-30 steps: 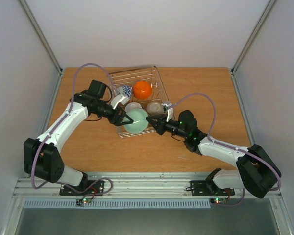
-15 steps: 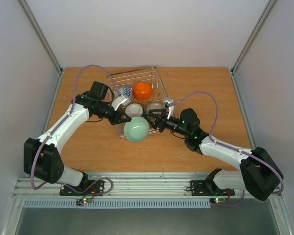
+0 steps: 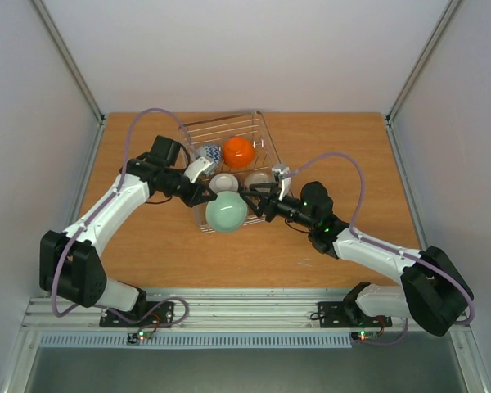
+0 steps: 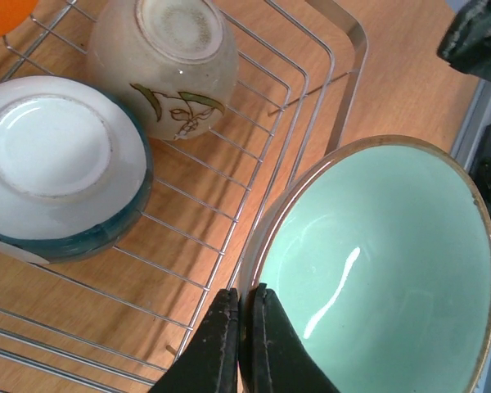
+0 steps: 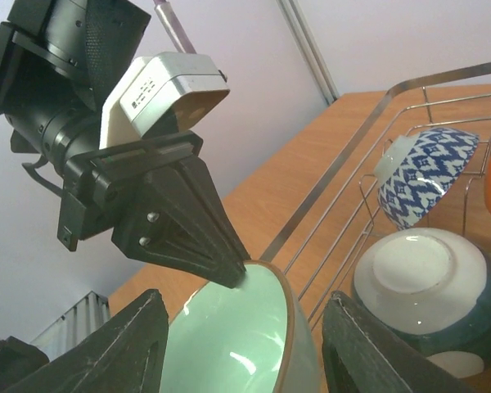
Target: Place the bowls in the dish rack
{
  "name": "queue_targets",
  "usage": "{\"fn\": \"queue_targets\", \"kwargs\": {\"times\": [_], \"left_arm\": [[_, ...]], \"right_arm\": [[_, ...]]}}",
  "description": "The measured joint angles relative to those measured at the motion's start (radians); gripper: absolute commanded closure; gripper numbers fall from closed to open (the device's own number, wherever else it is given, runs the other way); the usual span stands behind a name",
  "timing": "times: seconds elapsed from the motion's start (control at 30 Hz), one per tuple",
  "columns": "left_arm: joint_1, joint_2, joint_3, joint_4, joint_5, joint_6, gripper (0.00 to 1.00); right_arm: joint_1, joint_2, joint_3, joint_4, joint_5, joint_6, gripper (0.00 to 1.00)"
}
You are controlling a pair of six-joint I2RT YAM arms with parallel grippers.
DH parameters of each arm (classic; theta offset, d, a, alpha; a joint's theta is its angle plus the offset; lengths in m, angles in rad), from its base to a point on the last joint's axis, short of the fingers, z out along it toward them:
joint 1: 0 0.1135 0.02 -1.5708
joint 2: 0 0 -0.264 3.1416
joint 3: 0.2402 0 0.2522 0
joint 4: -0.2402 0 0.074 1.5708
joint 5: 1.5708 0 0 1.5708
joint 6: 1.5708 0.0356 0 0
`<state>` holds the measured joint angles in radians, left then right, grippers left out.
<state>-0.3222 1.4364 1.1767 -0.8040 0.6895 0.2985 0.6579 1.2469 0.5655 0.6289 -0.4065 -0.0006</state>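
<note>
Handover at the rack: pale green bowl passes to the left jaws

Pale green bowl (image 3: 227, 213) hangs tilted at the near corner of the dish rack (image 3: 264, 135). Its rim is pinched between the clenched left jaws, as the left wrist view shows plainly. The bowl lies over the rack's near edge, with its glossy inside facing up.

The right jaws stand released, their fingers (image 5: 368, 348) spread to either side of the bowl. Whether they touch it cannot be told.

A second ago the roles were reversed. The right jaws gripped the bowl's right edge while the left jaws waited, spread open, at its left. The bowl has since shifted a little toward the arms' bases, and the right arm has drawn slightly back.

Four other bowls sit where they were inside the rack. The orange bowl (image 3: 238, 151) and the blue-patterned bowl (image 3: 209, 152) are in the far row. The teal-banded white bowl (image 3: 222, 182) and the beige bowl (image 3: 259, 180) are just beside each other in the near row, both bottom-up.
</note>
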Motion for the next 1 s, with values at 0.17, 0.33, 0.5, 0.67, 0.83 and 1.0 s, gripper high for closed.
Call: {"fn": "queue_targets", "kwargs": {"times": [0.17,0.33,0.5,0.67,0.83,1.0], "left_arm": [[0.000,0.000,0.000,0.024,-0.033,-0.030,1.00],[0.000,-0.013,0.000,0.050,-0.073,-0.047,0.99],[0.000,-0.026,-0.001,0.055,-0.114,-0.048,1.00],[0.000,-0.027,-0.001,0.055,-0.122,-0.050,1.00],[0.000,-0.043,-0.001,0.055,-0.122,-0.056,1.00],[0.000,-0.081,-0.001,0.053,-0.115,-0.056,0.99]], "right_arm": [[0.000,-0.016,-0.002,-0.015,0.006,-0.004,0.48],[0.003,-0.058,0.000,-0.092,0.016,-0.005,0.47],[0.041,-0.085,0.043,-0.246,0.070,-0.029,0.46],[0.089,-0.079,0.101,-0.347,0.117,-0.062,0.50],[0.115,-0.029,0.126,-0.378,0.149,-0.076,0.50],[0.130,0.016,0.126,-0.400,0.174,-0.085,0.57]]}}
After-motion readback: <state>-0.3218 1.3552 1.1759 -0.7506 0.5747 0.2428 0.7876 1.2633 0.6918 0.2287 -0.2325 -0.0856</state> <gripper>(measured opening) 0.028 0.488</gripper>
